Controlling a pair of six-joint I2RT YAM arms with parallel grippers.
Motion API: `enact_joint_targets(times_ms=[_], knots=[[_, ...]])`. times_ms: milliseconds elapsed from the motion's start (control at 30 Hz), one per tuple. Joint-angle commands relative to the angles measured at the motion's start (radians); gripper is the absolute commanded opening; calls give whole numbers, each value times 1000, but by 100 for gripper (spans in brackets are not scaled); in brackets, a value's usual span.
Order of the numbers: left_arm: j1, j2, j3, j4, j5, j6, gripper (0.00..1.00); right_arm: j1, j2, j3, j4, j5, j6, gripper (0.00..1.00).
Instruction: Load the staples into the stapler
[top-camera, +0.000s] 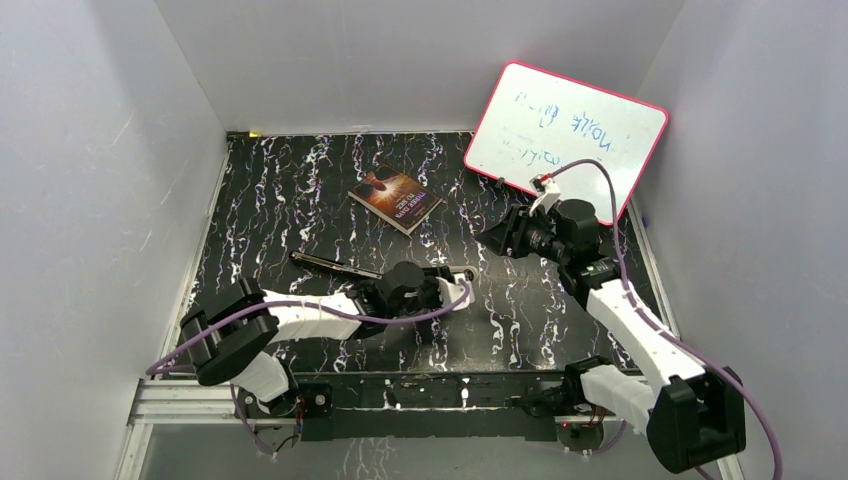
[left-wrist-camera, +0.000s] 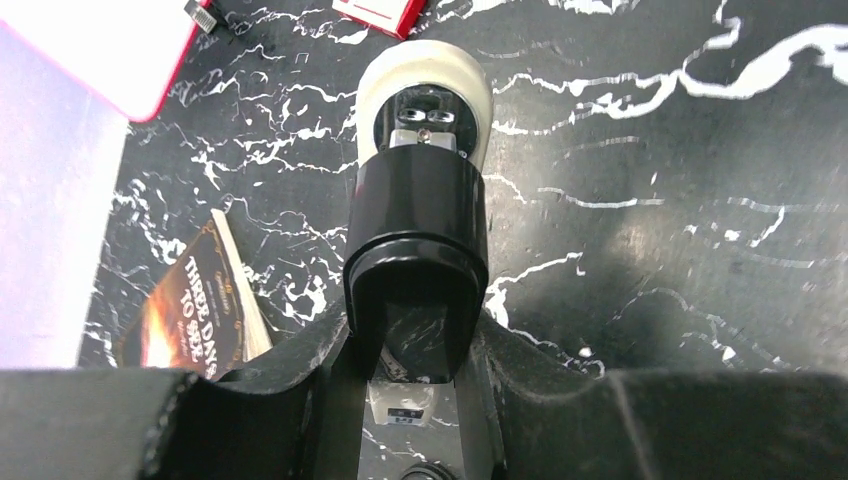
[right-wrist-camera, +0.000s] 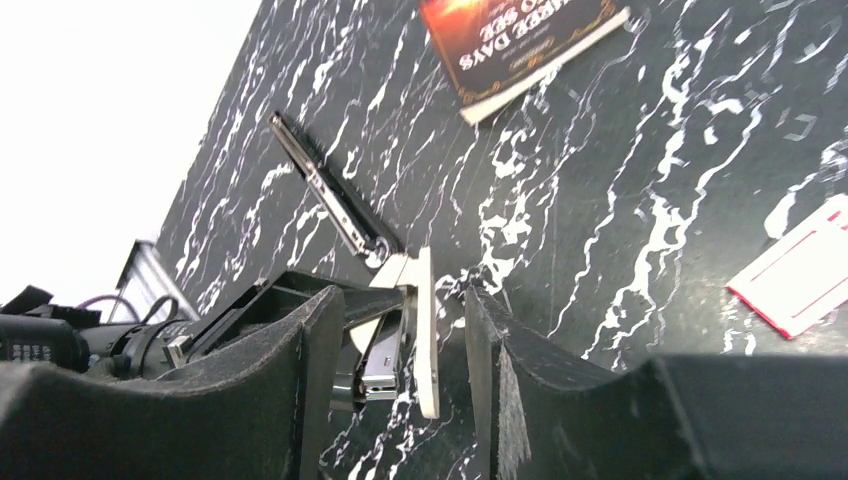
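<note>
The stapler (top-camera: 458, 276) lies at the table's middle: a black body (left-wrist-camera: 420, 220) on a white base (right-wrist-camera: 428, 330). Its long black top arm (top-camera: 335, 265) is swung back flat to the left. My left gripper (top-camera: 438, 288) is shut on the black body from the near side (left-wrist-camera: 415, 345). My right gripper (top-camera: 500, 238) hovers just right of the stapler, jaws apart (right-wrist-camera: 402, 310) and nothing between them; the stapler's front end shows through the gap. A small red-and-white staple box (right-wrist-camera: 800, 272) lies on the table to the right. Staples themselves are out of view.
A paperback book (top-camera: 396, 197) lies behind the stapler. A pink-rimmed whiteboard (top-camera: 565, 130) leans against the back right wall, close behind the right arm. White walls close in the table on three sides.
</note>
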Motion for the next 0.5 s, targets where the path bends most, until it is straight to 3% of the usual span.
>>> enact_joint_targets(times_ms=[0, 200, 333, 467], knots=[[-5, -90, 113, -19, -54, -230, 0, 0, -101, -46, 135, 152, 57, 57], [-4, -78, 300, -258, -202, -671, 0, 0, -190, -141, 277, 250, 183, 59], [-4, -85, 332, -290, -184, -827, 0, 21, -214, -175, 347, 310, 256, 60], [-4, -111, 315, -259, -159, -881, 0, 54, -210, -183, 394, 357, 263, 63]])
